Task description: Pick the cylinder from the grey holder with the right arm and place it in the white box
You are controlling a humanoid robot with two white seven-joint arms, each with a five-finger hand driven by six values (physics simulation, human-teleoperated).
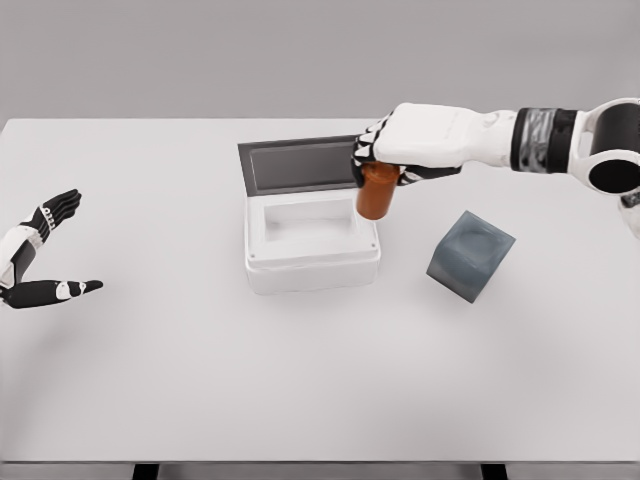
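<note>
Gripped from above in the curled fingers (372, 152) of the right hand (425, 143): an orange-brown cylinder (377, 195), upright or nearly so, top end hidden inside the grasp, lower end hanging free. Directly beneath and just left of those fingers, the white box (312, 262), lid (300, 165) swung back and propped open behind the cavity, dark inner face turned toward the camera. Cylinder overlapping the box's right rim as seen from the head camera; contact with the rim not possible to judge from this angle. Below and to the right of the grasping fingers, well clear of them, the grey holder (470, 254), a blocky cube tilted on the white table (300, 400), shallow recess in its upper face, nothing seated in it. Reaching in from the right edge, the white forearm with a dark band near the wrist, stretched level across the tabletop toward the box. Far off to the left of the working fingers, at the picture's edge, the left hand (40, 262), resting low over the table, dark fingers spread and relaxed, thumb and forefinger apart, holding nothing. Between that idle hand and the box, bare table surface only. Plain grey backdrop beyond the far table edge.
</note>
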